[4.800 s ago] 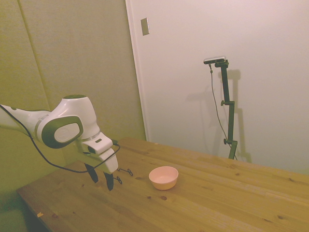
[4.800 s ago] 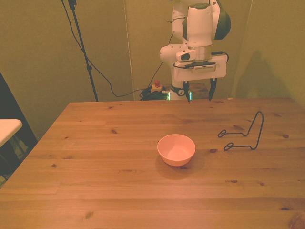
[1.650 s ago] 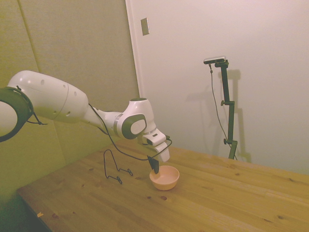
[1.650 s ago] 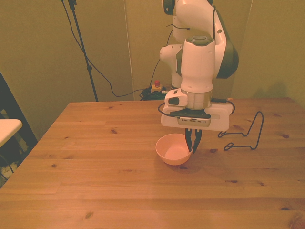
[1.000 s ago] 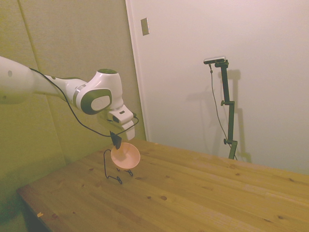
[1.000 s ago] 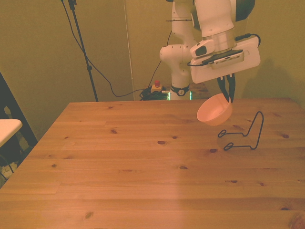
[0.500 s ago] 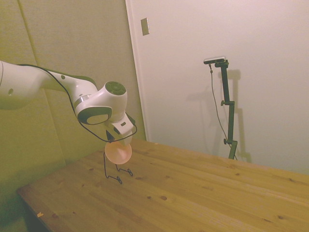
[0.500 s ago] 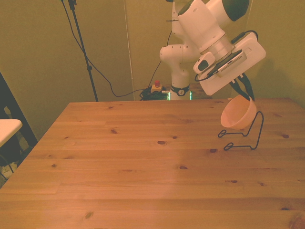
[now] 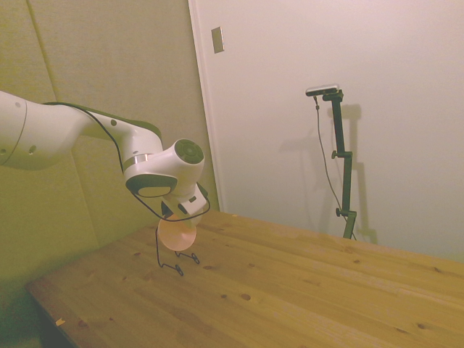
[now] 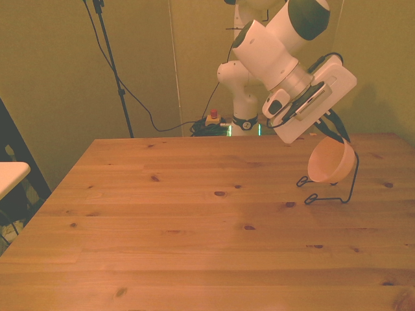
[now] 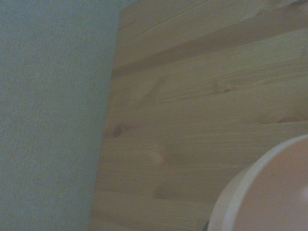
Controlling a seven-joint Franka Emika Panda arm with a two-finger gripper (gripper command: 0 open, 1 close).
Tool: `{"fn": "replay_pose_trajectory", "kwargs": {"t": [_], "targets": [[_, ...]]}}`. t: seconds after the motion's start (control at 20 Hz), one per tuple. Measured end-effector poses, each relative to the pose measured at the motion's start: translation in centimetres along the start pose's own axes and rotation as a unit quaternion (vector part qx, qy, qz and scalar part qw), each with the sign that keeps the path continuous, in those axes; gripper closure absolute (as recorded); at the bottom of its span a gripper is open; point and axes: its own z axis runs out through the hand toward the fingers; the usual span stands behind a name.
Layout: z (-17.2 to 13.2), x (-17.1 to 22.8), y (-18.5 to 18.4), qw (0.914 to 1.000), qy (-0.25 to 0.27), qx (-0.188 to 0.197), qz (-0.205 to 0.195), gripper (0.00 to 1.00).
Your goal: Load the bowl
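The pale pink bowl (image 10: 329, 162) hangs tilted on its side in the air, held by its upper rim in my gripper (image 10: 338, 135), which is shut on it. It sits right against the upright loop of the thin black wire rack (image 10: 332, 188) at the front view's right. In the side view the bowl (image 9: 176, 235) shows just under my wrist, in front of the rack (image 9: 168, 255). Part of the bowl's rim (image 11: 269, 192) fills a corner of the wrist view above the table boards. I cannot tell whether the bowl touches the wire.
The wooden table (image 10: 194, 220) spreads wide toward the front view's left and toward the camera. Its edge (image 11: 108, 120) shows in the wrist view beside a plain wall. A pale surface (image 10: 10, 173) juts in at the front view's far left.
My gripper has tilted further and moved the bowl lower and toward the front view's right, up against the rack's upright loop. Earlier I lifted the bowl off the table's middle.
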Motion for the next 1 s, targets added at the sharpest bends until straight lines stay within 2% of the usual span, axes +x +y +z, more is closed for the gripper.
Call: {"fn": "replay_pose_trajectory", "kwargs": {"t": [0.45, 1.0], "targets": [[0.8, 0.4, 4.3, 0.9986, -0.037, 0.037, -0.01, 1.0], [0.7, 0.5, 4.3, 0.9982, -0.036, 0.047, -0.014, 1.0]]}}
